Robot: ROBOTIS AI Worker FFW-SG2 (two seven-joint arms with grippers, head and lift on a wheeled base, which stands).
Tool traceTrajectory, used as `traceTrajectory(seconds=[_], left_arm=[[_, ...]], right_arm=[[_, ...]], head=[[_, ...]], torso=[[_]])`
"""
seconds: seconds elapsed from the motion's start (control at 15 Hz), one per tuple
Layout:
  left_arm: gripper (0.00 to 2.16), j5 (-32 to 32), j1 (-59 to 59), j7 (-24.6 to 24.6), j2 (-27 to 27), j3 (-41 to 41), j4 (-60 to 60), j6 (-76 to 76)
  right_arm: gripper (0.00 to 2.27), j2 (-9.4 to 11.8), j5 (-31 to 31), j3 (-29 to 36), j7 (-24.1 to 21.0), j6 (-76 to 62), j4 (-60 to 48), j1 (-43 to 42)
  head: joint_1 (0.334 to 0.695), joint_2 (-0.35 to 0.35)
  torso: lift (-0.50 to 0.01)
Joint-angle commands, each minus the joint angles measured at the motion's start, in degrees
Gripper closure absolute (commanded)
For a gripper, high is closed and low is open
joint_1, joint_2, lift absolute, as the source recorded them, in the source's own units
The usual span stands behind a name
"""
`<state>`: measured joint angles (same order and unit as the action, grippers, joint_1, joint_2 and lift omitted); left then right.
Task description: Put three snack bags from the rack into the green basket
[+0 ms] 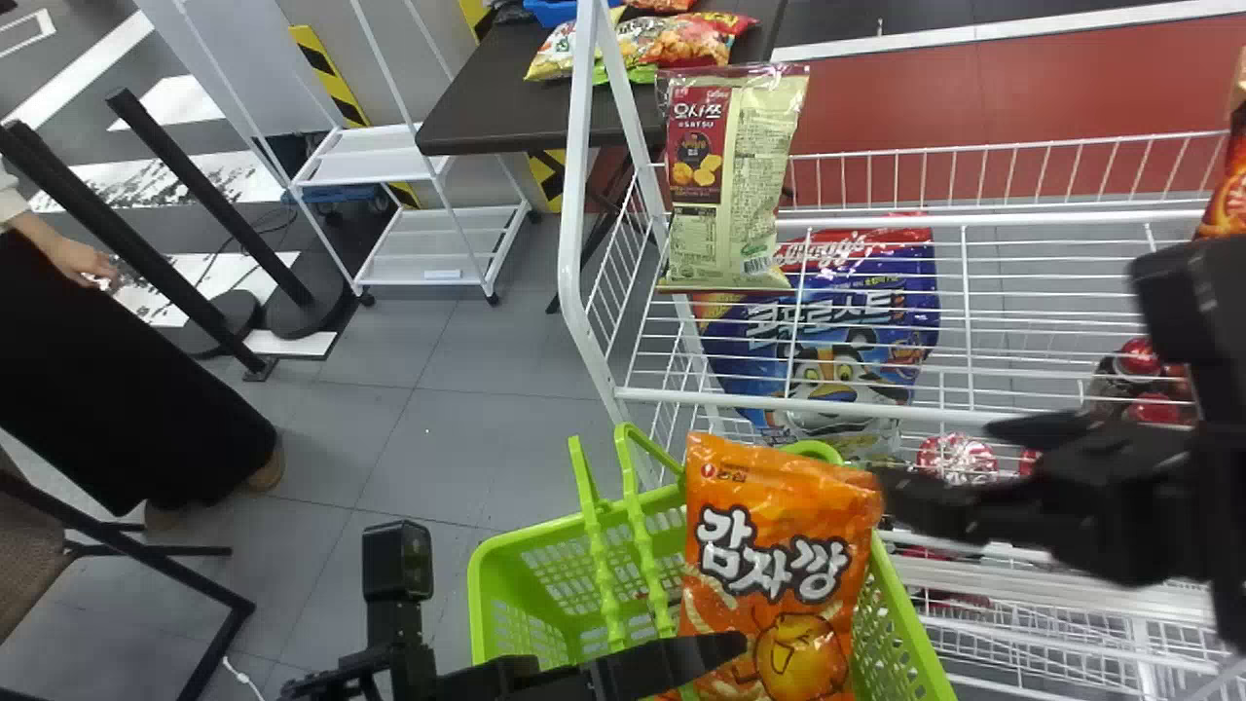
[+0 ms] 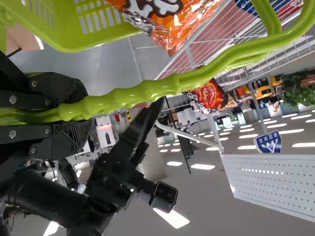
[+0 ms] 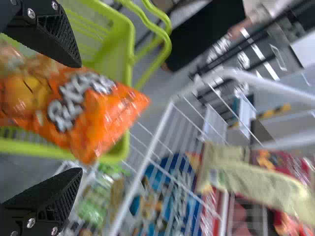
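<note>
Left pincer point(image 1: 718, 654): you're clamping it narrow around handles point(image 1: 638, 531) of green basket point(image 1: 475, 594). Right pincer point(image 1: 930, 458): you're spreading it wide, holding nothing, beside orange snack bag point(image 1: 779, 555). That bag is standing inside basket, top poking above rim. Cream snack bag point(image 1: 730, 185) is standing upright at rack's point(image 1: 569, 243) left end.

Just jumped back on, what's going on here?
The robot's left gripper is clamped on the handles of the green basket. An orange snack bag is upright in the basket, its top sticking out past the rim. The right gripper is right by that bag, its fingers wide apart. A cream-coloured snack bag is on the white rack.
</note>
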<state>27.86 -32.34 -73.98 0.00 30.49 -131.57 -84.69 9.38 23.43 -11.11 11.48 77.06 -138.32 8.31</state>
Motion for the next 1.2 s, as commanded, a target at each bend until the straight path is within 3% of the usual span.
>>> traceTrajectory(seconds=[0.0, 0.47, 1.13], left_arm=[[2.15, 0.0, 0.0, 0.0, 0.0, 0.0, -0.2, 0.0], [2.15, 0.0, -0.1, -0.2, 0.1, 0.1, 0.2, 0.0], [2.15, 0.0, -0.2, -0.2, 0.1, 0.2, 0.4, 0.0]], right_arm=[[0.04, 1.3, -0.5, 4.8, -0.8, -6.8, 2.8, -0.4], [0.04, 1.8, -9.9, 10.5, -7.0, -23.0, 15.3, -3.3], [0.05, 1.3, -14.8, 15.4, -9.5, -38.6, 40.8, -16.1]], head=[[0.695, 0.261], [0.695, -0.015], [0.695, -0.196]], torso=[[0.0], [0.0], [0.0]])
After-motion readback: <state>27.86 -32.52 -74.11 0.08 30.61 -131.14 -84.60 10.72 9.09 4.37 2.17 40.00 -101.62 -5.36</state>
